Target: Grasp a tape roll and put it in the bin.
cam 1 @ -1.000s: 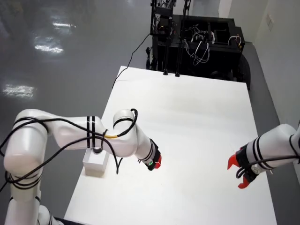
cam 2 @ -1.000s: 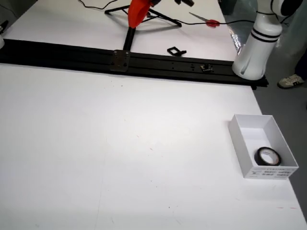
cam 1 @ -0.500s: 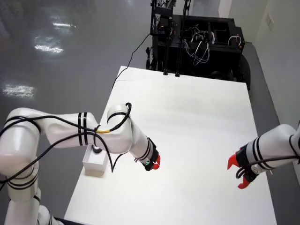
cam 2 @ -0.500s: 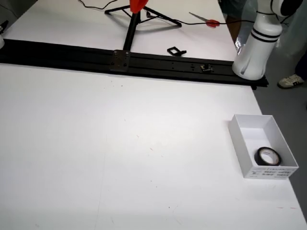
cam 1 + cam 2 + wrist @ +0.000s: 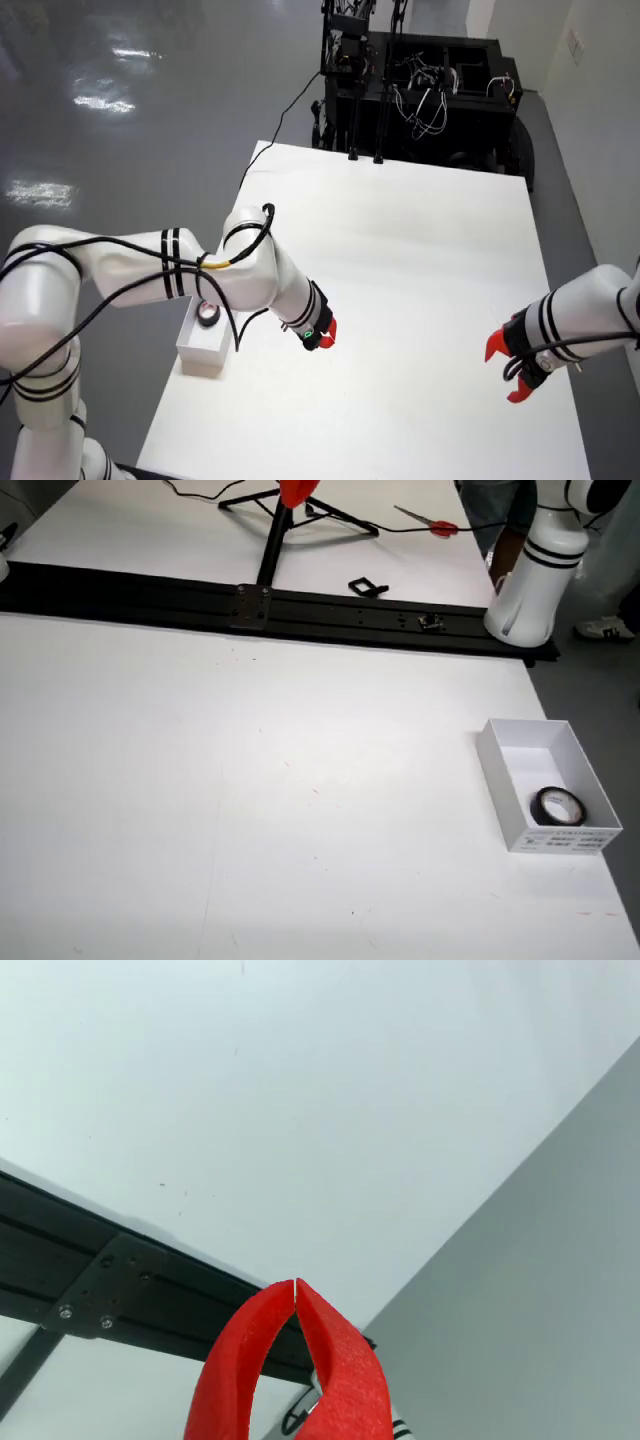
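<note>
A black tape roll lies flat inside the small white bin near the table's right edge in the view from the side. Seen from above, the roll sits in the same bin, partly under my arm's elbow. My gripper hovers over the white table to the right of the bin, red fingers together. The view that rides on the gripper shows my gripper shut, tips touching, nothing between them. Only its red tip shows at the top edge of the side view.
A second white arm with a red gripper hangs still at the table's right in the view from above. A black rail, a tripod, scissors and my arm's base line the far side. A black equipment rack stands beyond the table.
My arm has swung, carrying the gripper a little up and left in the view from above. Its red tip has risen toward the top edge of the side view. The roll stayed in the bin.
</note>
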`<state>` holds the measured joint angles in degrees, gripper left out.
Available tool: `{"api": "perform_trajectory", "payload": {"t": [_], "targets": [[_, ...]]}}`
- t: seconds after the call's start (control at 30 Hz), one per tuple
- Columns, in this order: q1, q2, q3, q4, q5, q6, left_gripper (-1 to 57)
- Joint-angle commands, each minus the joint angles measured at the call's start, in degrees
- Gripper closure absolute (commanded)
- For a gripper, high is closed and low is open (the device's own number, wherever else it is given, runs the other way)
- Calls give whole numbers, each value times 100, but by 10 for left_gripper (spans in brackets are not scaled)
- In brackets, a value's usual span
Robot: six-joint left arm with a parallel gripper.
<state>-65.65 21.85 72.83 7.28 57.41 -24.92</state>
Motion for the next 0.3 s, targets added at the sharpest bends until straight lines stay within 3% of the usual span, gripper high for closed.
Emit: {"api": "perform_trajectory", "payload": {"t": [0.03,0.3], "targets": [[193,-31,-6,-25,42,233,565],[-9,-31,-6,-25,42,233,564]]}}
